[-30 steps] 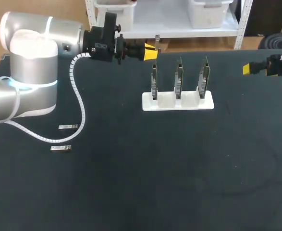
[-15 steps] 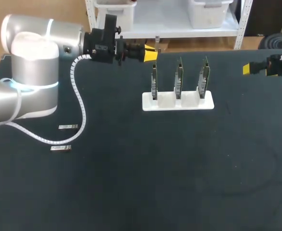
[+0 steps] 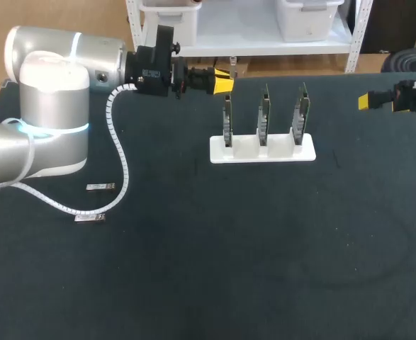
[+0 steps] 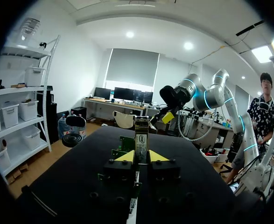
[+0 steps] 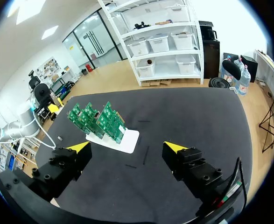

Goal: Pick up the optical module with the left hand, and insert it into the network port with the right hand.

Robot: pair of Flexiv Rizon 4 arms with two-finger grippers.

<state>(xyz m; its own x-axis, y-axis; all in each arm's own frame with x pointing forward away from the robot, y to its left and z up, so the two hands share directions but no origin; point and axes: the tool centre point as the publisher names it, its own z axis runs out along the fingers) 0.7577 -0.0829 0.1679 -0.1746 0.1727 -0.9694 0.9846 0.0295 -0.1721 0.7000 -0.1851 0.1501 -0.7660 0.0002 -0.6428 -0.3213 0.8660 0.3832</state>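
Gripping the optical module (image 4: 141, 140), its long axis upright across the fingers, the left gripper (image 3: 225, 82) hangs near the leftmost circuit board (image 3: 227, 122). The right gripper (image 3: 364, 101), jaws open, stands well apart beyond the boards.

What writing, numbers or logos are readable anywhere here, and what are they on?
Only one logo here reads clearly.
Label on the optical module held in the left gripper: an Intel logo, and fine print too small to read.
White sticker on the left arm's black wrist block: blurred, unreadable.
The circuit boards: no legible print.
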